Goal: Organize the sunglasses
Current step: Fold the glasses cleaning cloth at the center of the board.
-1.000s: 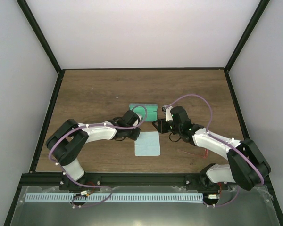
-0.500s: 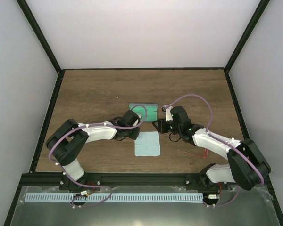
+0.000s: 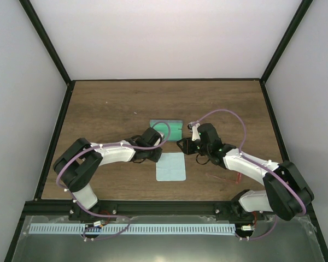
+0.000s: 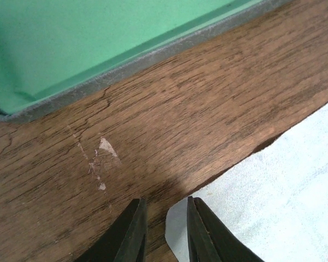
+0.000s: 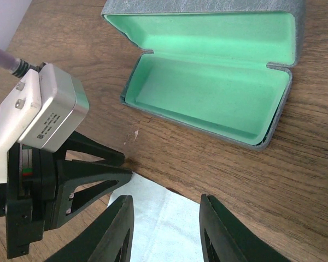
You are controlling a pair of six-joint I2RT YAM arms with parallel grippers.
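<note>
Because the left gripper [image 4: 164, 210] has its two fingers only a little way apart, the corner of the pale blue cloth [image 4: 273, 191] fits in the gap between them. The cloth lies flat on the wooden table [image 3: 109, 109], and the fingers do not look shut on it. The right gripper [image 5: 167, 207] has its fingers wider apart with nothing between them. It hangs over the far edge of the same cloth. Just past both grippers sits the open case [image 5: 208, 93], green inside.

The sunglasses [image 3: 233, 177] are not near any fingers. They lie on the table to the right of the cloth, back toward the robot, partly hidden under the right arm. Only thin red lines show. They seem to lie left to right, but I cannot tell for sure. The right arm is much nearer, so I think it should reach back for them.
</note>
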